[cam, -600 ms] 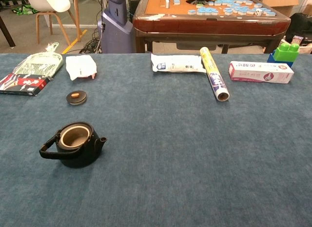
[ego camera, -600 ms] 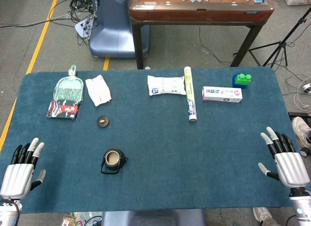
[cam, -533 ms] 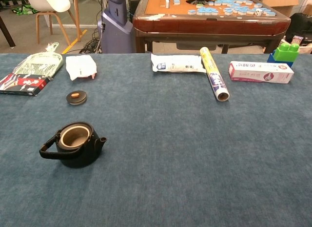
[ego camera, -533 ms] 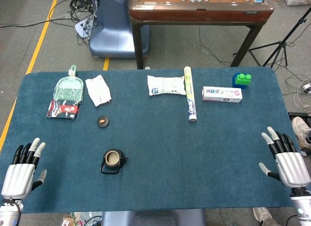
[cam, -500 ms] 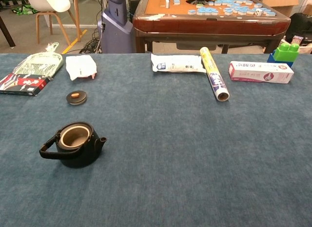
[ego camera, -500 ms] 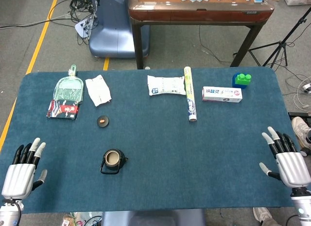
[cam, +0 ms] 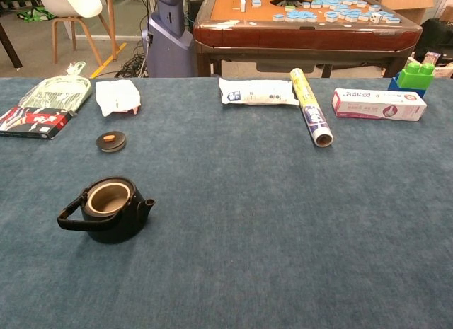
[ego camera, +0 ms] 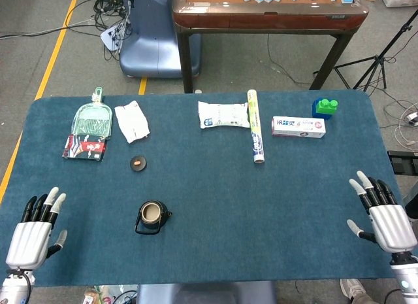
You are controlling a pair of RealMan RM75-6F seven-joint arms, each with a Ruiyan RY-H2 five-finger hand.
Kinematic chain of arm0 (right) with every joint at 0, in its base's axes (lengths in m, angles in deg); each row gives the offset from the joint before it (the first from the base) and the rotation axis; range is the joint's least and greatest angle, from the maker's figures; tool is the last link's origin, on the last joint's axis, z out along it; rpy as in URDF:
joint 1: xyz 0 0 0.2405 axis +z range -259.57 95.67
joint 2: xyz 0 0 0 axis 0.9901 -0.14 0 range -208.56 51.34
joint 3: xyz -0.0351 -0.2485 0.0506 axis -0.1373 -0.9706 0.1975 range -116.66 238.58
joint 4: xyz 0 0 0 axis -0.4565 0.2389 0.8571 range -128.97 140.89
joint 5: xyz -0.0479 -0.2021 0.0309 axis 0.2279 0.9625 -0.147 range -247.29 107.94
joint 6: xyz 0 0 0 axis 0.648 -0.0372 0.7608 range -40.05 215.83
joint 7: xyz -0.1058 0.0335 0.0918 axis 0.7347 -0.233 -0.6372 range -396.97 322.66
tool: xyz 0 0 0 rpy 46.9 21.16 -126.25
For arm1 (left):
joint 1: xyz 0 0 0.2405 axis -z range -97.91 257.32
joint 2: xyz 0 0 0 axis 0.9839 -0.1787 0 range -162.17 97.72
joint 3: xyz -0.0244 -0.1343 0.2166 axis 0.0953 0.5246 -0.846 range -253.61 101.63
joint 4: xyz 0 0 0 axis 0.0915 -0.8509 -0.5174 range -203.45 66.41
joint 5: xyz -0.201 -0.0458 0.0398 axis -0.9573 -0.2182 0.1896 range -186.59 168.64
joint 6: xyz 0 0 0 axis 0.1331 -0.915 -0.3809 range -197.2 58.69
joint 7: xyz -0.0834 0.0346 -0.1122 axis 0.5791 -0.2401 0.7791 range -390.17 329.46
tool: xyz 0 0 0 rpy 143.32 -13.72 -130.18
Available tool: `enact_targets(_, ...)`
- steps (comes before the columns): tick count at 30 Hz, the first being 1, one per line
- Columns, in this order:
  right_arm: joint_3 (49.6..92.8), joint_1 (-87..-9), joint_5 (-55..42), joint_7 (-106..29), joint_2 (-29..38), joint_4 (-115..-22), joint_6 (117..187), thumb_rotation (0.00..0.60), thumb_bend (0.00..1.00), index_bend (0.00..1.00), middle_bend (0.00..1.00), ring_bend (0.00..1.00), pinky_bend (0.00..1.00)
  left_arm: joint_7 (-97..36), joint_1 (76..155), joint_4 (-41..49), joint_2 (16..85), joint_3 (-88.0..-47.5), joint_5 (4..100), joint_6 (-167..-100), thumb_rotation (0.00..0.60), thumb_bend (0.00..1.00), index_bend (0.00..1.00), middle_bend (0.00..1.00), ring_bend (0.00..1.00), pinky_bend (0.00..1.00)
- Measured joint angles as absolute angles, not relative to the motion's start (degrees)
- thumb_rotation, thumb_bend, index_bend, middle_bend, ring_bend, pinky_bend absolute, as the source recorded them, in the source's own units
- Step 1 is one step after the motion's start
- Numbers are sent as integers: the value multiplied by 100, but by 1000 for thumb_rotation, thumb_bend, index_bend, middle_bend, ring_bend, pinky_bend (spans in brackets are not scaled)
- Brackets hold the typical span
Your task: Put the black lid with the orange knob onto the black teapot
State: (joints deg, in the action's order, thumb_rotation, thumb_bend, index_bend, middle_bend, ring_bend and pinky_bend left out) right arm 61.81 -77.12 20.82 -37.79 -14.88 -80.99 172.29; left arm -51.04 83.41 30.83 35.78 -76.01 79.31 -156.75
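The black teapot (ego camera: 152, 216) (cam: 107, 209) stands open-topped on the blue table, left of centre, its handle toward the near left. The black lid with the orange knob (ego camera: 138, 163) (cam: 111, 140) lies flat on the cloth a short way behind the teapot. My left hand (ego camera: 32, 232) hovers at the near left corner, fingers apart and empty, well left of the teapot. My right hand (ego camera: 383, 216) is at the near right edge, fingers spread, holding nothing. Neither hand shows in the chest view.
Along the far side lie a green dustpan (ego camera: 90, 129) over a red-black pack, a white pouch (ego camera: 132, 121), a white bag (ego camera: 223, 114), a rolled tube (ego camera: 255, 126), a toothpaste box (ego camera: 298, 127) and a green-blue block (ego camera: 325, 107). A wooden table (ego camera: 268, 13) stands behind.
My left hand has shifted slightly to the right. The right hand has barely moved. Teapot and lid are where they were.
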Motion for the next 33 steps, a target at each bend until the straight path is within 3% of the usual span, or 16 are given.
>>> enact_targets(16, 6313, -7357, 1926, -3503, -1760, -8541, 16685, 600, 248, 8, 0, 0, 0, -5127, 8701, 3636, 3104, -7529, 7420, -14837, 600, 362, 121, 0, 0, 0)
enact_targets(33, 6423, -7005, 1806, -3556, -1956, -8694, 16254, 600, 248, 8, 0, 0, 0, -5714, 9304, 3746, 3198, -7186, 6806, -14235, 600, 363, 226, 0, 0, 0)
